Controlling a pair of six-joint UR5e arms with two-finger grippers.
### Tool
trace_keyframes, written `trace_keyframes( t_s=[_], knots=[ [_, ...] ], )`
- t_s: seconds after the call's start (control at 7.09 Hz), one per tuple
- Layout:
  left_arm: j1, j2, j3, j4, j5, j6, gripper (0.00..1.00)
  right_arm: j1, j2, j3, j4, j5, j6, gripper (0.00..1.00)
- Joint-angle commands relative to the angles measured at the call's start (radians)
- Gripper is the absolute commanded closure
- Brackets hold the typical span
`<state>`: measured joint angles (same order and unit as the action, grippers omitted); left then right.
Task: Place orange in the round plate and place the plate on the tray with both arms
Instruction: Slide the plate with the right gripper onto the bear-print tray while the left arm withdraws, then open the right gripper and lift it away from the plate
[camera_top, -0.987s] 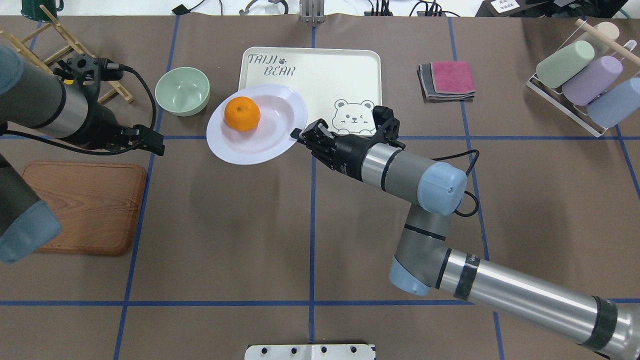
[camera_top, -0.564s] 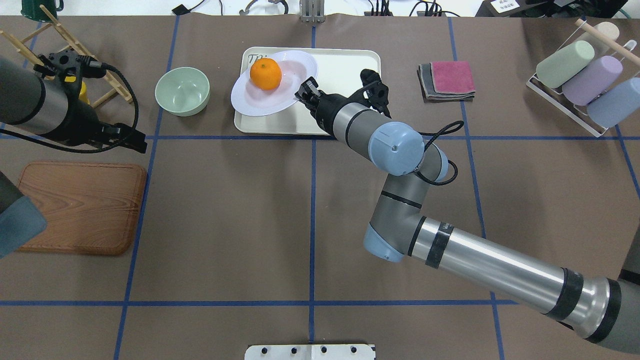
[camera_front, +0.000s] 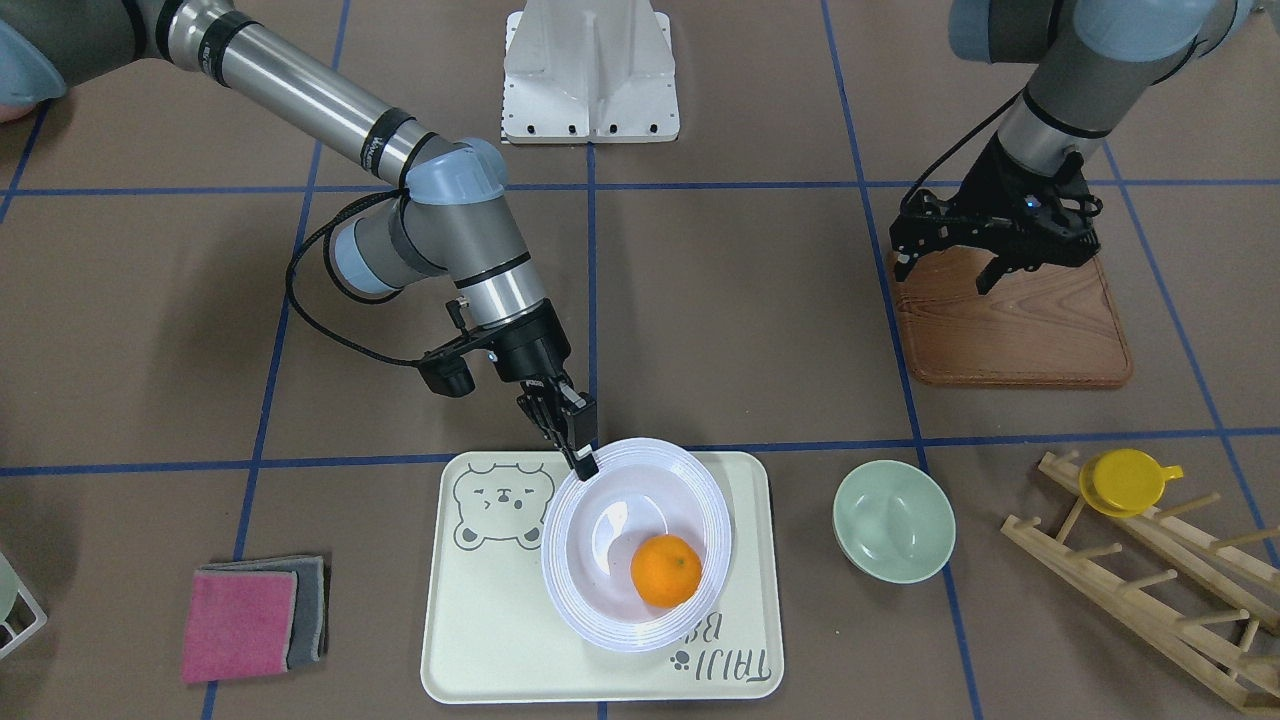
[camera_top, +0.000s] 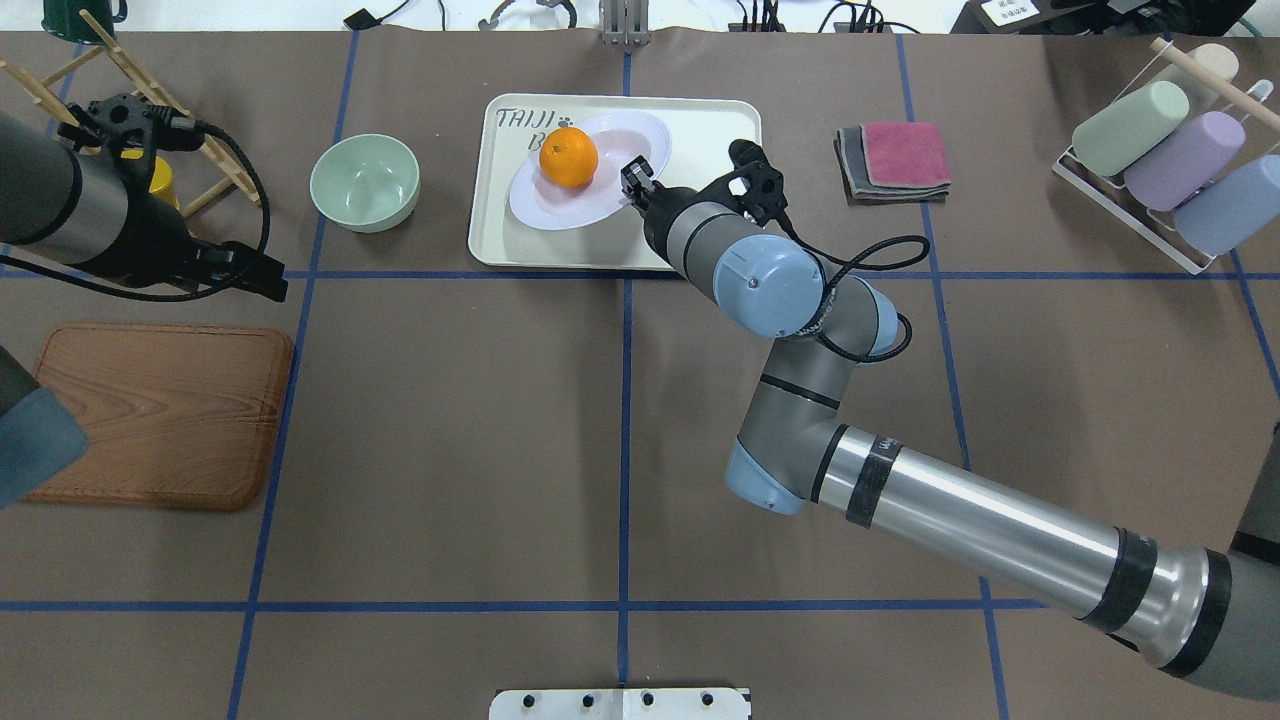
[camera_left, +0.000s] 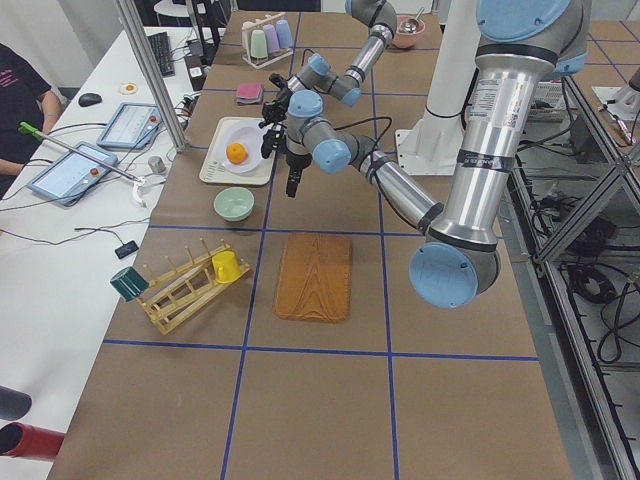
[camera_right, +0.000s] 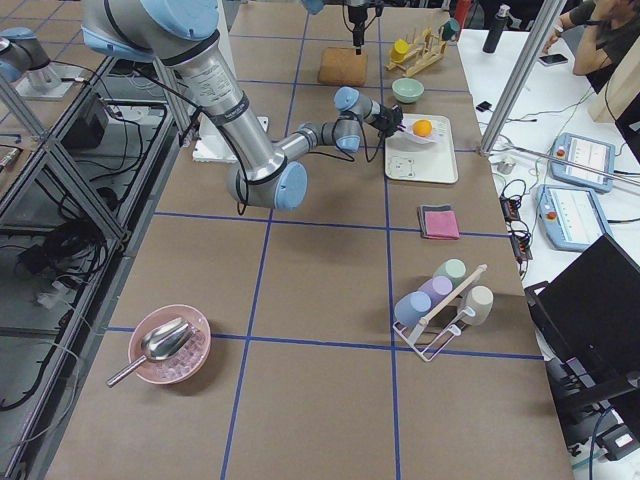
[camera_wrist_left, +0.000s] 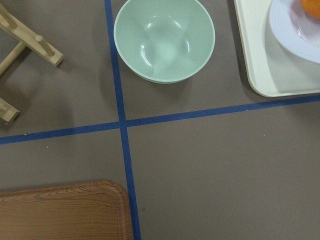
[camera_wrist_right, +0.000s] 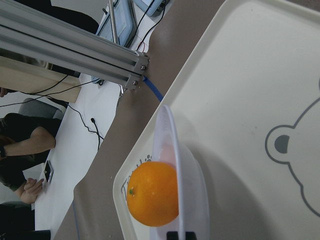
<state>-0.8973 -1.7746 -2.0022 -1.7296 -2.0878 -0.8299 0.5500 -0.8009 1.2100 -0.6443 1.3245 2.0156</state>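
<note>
The orange (camera_top: 568, 157) lies in the white round plate (camera_top: 610, 195), which is tilted over the left half of the cream tray (camera_top: 700, 130). My right gripper (camera_top: 637, 183) is shut on the plate's near-right rim; I cannot tell whether the plate touches the tray. The front view shows the same grip: right gripper (camera_front: 585, 462), plate (camera_front: 600, 540), orange (camera_front: 666, 570), tray (camera_front: 480, 620). The right wrist view sees the plate (camera_wrist_right: 187, 190) edge-on with the orange (camera_wrist_right: 152, 194). My left gripper (camera_front: 945, 275) hangs open and empty above the wooden board's edge, well away from the tray.
A pale-green bowl (camera_top: 364, 182) stands just left of the tray. The wooden board (camera_top: 160, 415) lies at near left, and a wooden rack with a yellow cup (camera_front: 1125, 480) at far left. Folded cloths (camera_top: 895, 160) and a cup rack (camera_top: 1160, 160) lie right of the tray.
My right arm carried the plate with the orange from beside the tray's left corner to over the tray. The left arm drew back to the left, away from the plate.
</note>
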Motion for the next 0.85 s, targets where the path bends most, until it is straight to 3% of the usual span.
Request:
trace_keyframes(
  t_s=[0.0, 0.28, 0.42, 0.56, 0.71],
  knots=[
    [-0.023, 0.017, -0.001, -0.002, -0.012, 0.021, 0.03, 0.068, -0.03, 0.127, -0.298, 0.229, -0.311, 0.0],
    [-0.076, 0.065, 0.002, -0.001, -0.041, 0.151, 0.03, 0.215, -0.168, 0.372, -0.629, 0.475, -0.768, 0.0],
    [-0.104, 0.12, 0.002, -0.002, -0.041, 0.245, 0.02, 0.32, -0.188, 0.44, -0.791, 0.63, -0.986, 0.0],
    [-0.171, 0.197, 0.003, -0.004, -0.044, 0.379, 0.02, 0.409, -0.207, 0.482, -0.921, 0.701, -1.188, 0.0],
    [-0.24, 0.271, 0.017, -0.008, -0.064, 0.537, 0.02, 0.439, -0.208, 0.493, -0.961, 0.702, -1.294, 0.0]
  ],
)
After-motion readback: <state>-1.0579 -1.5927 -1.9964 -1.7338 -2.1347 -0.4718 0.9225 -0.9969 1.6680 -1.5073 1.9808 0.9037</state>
